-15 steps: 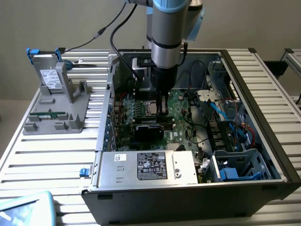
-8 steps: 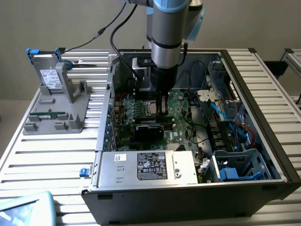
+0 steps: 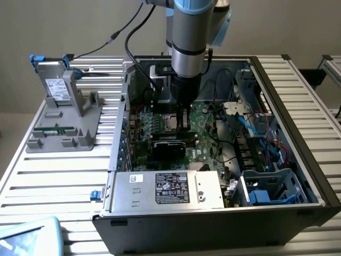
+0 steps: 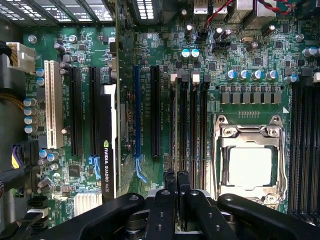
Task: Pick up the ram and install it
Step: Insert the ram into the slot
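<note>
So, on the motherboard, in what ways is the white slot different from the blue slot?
Colour: the white slot is cream-white, the blue slot dark blue. End: the blue slot ends in a pale blue latch; the white slot shows none. Neighbours: the white slot stands beside a row of capacitors, the blue slot beside the NVIDIA graphics card. Both are empty and run parallel.

The arm hangs vertical, wrist pointing straight down. The gripper has its fingers drawn nearly together, apparently pinching the ram edge-on.
</note>
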Robot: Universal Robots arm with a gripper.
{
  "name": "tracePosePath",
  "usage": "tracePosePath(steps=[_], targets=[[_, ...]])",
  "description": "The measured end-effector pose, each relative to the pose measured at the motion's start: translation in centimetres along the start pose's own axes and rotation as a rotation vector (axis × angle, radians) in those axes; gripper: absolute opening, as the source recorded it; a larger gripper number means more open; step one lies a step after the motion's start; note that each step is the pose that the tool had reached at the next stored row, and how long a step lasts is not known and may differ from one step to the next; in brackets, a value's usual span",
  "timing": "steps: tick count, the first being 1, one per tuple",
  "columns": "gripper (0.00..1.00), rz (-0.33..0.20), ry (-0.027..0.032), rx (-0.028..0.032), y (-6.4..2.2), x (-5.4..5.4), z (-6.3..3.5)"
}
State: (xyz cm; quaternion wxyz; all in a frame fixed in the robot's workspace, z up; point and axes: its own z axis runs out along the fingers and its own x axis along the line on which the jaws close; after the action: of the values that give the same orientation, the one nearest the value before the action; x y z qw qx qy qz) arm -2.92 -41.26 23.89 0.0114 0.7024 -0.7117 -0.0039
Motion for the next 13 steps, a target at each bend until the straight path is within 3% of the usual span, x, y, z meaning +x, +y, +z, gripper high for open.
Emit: tracePosePath(steps=[8,11,13], targets=[[0.13,0.000,-0.0035,-0.0012,-0.04,0.00,0.15],[0.13,0.000,-0.0041,-0.0107,-0.17,0.08,0.15],[0.13,0.000,-0.0044,-0.0135,-0.26,0.10,0.15]])
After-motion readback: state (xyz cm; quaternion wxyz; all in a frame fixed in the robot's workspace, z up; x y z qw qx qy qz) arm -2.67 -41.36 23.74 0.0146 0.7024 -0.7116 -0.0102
